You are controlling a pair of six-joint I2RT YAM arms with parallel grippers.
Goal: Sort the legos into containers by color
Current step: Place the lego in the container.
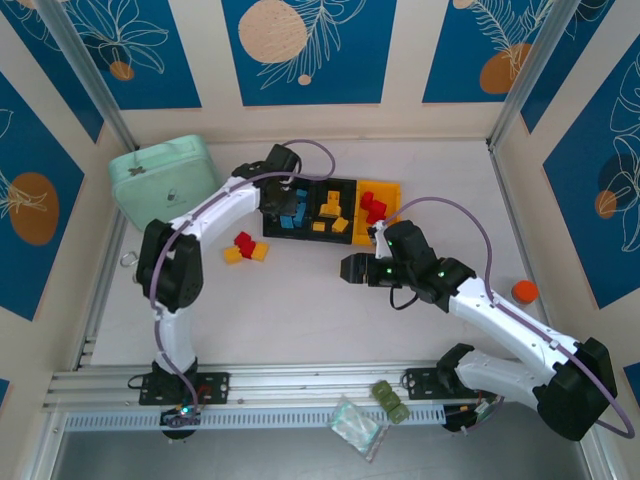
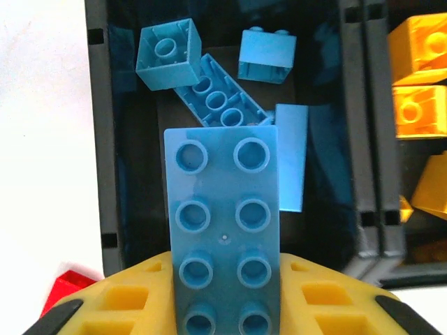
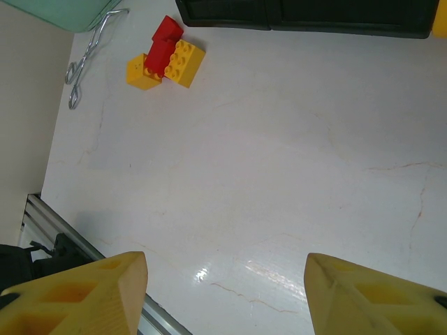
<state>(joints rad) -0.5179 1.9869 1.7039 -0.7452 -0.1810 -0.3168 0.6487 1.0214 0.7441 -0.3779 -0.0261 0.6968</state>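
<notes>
My left gripper [image 2: 223,279] is shut on a long blue lego [image 2: 223,223], held above the left black container [image 2: 108,139]. Several blue legos [image 2: 167,52] lie inside that container. The middle black container [image 1: 345,185] holds yellow legos [image 2: 419,77], and the orange-yellow container [image 1: 388,190] holds red ones [image 1: 373,207]. Two red legos [image 3: 164,43] and two yellow legos [image 3: 184,63] lie loose on the table, left of the containers. My right gripper [image 3: 227,293] hangs open over bare table in front of the containers, with nothing between its fingers.
A mint-green case [image 1: 165,175] sits at the back left with a metal clip [image 3: 87,52] beside it. An orange-red cap [image 1: 524,291] lies at the right. An olive-green lump [image 1: 390,400] and a clear bag [image 1: 355,425] rest on the front rail.
</notes>
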